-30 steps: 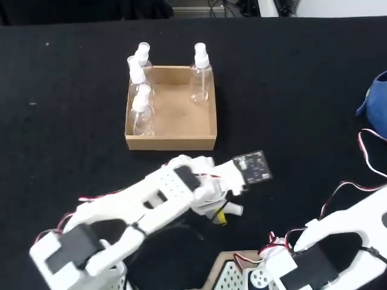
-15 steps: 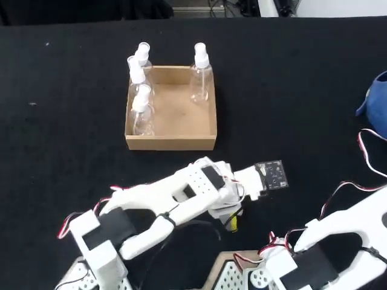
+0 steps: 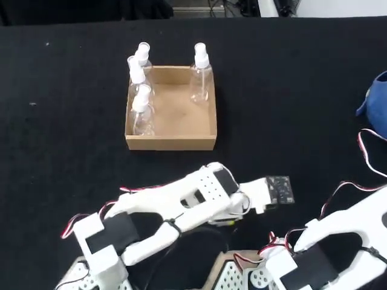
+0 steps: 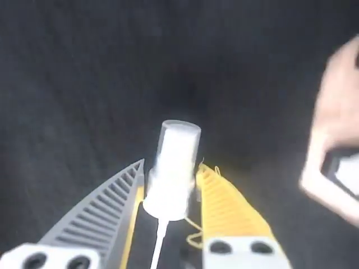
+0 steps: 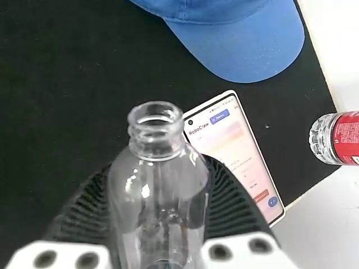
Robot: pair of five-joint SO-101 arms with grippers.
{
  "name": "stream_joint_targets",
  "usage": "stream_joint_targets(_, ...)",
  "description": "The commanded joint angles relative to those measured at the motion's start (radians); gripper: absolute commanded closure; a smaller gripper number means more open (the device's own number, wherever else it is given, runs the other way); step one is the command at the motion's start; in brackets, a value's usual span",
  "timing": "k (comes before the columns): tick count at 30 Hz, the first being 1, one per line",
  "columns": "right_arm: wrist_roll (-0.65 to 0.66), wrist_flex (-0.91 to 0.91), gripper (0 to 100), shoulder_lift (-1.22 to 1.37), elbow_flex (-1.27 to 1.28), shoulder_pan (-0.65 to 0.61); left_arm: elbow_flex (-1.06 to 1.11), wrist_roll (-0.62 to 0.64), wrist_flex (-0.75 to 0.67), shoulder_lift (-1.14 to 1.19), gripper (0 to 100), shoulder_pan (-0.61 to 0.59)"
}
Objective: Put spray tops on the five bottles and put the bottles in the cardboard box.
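Clearly, the bottle [image 5: 157, 185] (transparent plastic) is open-mouthed.

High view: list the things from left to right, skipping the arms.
three spray-topped bottles by the left wall of the cardboard box → single spray-topped bottle by its right wall → blue cap at the picture's right edge

We take this for a robotics lab or hobby workbench. A table [image 3: 314, 90] draped in black cloth carries two white robot arms, the left arm [image 3: 175, 202] and the right arm [image 3: 351, 232], with bare servo wires [image 3: 360, 138]. Cables [image 3: 242, 7] trail at the far edge. A blue cap [image 5: 235, 28], a smartphone [image 5: 235, 151] and a red-labelled bottle [image 5: 336, 137] lie nearby.
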Motion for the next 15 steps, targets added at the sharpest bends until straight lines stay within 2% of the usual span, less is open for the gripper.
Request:
stream_joint_targets(1,0.009,-0.020,98.7,-0.019,-0.005,0.014,-0.035,-0.009,0.089,-0.121,97,-0.025)
stream_joint_targets(4,0.005,-0.020,98.7,-0.021,-0.005,-0.008,-0.033,-0.009,0.163,-0.170,97,-0.076)
stream_joint_targets(11,0.000,-0.018,98.7,-0.025,-0.007,-0.052,0.068,-0.008,0.207,-0.207,97,-0.257)
stream_joint_targets(15,0.000,-0.018,98.7,-0.025,-0.007,-0.052,0.171,0.009,0.158,-0.196,97,-0.355)
